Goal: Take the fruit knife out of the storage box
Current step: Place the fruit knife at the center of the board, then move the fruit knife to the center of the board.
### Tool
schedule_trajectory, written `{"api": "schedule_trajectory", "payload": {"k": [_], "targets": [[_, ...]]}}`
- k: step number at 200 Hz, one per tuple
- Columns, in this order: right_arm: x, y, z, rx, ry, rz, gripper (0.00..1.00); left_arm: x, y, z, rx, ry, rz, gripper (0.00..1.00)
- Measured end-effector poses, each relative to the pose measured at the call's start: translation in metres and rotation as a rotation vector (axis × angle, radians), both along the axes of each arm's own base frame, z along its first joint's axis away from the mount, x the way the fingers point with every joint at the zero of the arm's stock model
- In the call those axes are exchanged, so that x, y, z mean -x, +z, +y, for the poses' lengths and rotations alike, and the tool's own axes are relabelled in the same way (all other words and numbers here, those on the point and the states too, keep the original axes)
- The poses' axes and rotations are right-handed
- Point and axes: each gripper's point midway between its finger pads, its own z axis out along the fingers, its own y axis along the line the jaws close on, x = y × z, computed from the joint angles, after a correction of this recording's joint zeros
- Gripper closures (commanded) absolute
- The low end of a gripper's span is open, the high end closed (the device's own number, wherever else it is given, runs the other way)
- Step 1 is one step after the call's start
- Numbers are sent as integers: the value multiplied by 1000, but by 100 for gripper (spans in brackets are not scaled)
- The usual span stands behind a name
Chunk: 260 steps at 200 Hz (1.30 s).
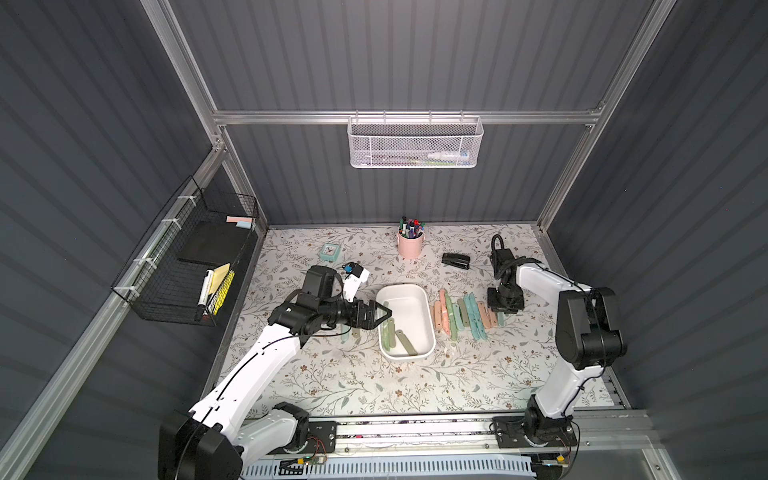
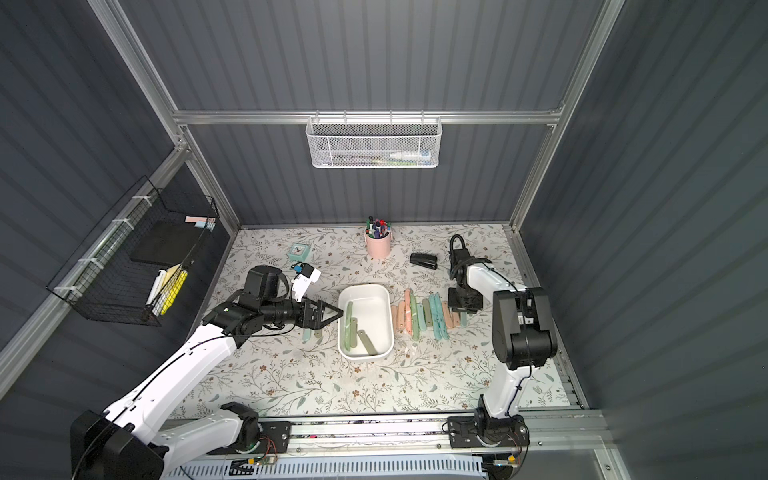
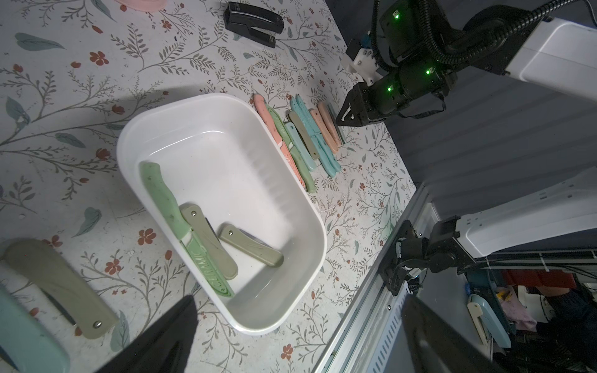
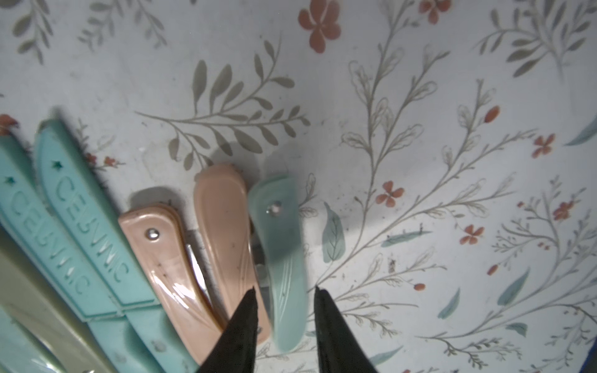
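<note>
The white storage box [image 1: 411, 305] [image 2: 374, 303] [image 3: 226, 151] sits mid-table. In it lie a green sheathed fruit knife [image 3: 168, 206] and two olive folding knives [image 3: 210, 242] [image 3: 252, 248]. My left gripper [image 1: 386, 316] [image 2: 338, 316] [image 3: 300, 297] hovers wide open at the box's left rim, holding nothing. My right gripper [image 1: 505, 309] [image 2: 463, 309] [image 4: 285, 288] points down at the right end of a row of knives [image 1: 465, 316]. Its jaws straddle a pale teal folding knife [image 4: 281, 252] lying on the table, with a thin gap on each side.
Two more knives [image 1: 349, 332] [image 3: 61, 284] lie left of the box, under the left arm. At the back stand a pink pen cup [image 1: 410, 245], a black stapler [image 1: 456, 261] and a teal clock [image 1: 331, 252]. Wire baskets hang on the back wall [image 1: 415, 143] and on the left wall [image 1: 195, 266].
</note>
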Motion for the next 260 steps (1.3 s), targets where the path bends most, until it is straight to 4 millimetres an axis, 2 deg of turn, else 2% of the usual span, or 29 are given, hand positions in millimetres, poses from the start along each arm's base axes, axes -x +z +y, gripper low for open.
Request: {"api": "schedule_trajectory", "payload": {"k": [38, 75, 100, 114, 129, 141, 156, 177, 205, 260], "targets": [[1, -5, -1, 4, 2, 15, 65, 0, 0, 0, 0, 1, 0, 1], [0, 0, 3, -17, 1, 3, 64, 0, 0, 0, -1, 1, 0, 1], [-2, 21, 9, -52, -5, -59, 63, -2, -1, 1, -8, 10, -3, 1], [-4, 37, 12, -67, -7, -108, 53, -3, -2, 3, -17, 20, -6, 1], [-4, 50, 9, -48, -26, -152, 49, -5, -2, 4, -25, 30, -10, 1], [-2, 54, 2, -13, -58, -158, 48, -6, -3, 6, -33, 39, -15, 1], [3, 47, -12, 36, -104, -122, 46, -7, -2, 7, -37, 46, -21, 1], [9, 25, -28, 80, -153, -35, 44, -7, -2, 8, -42, 54, -26, 1], [13, -1, -37, 104, -173, 46, 44, -8, -2, 9, -47, 59, -27, 1], [2, -4, -32, 84, -152, 54, 44, -9, -4, 10, -53, 64, -26, 1]]}}
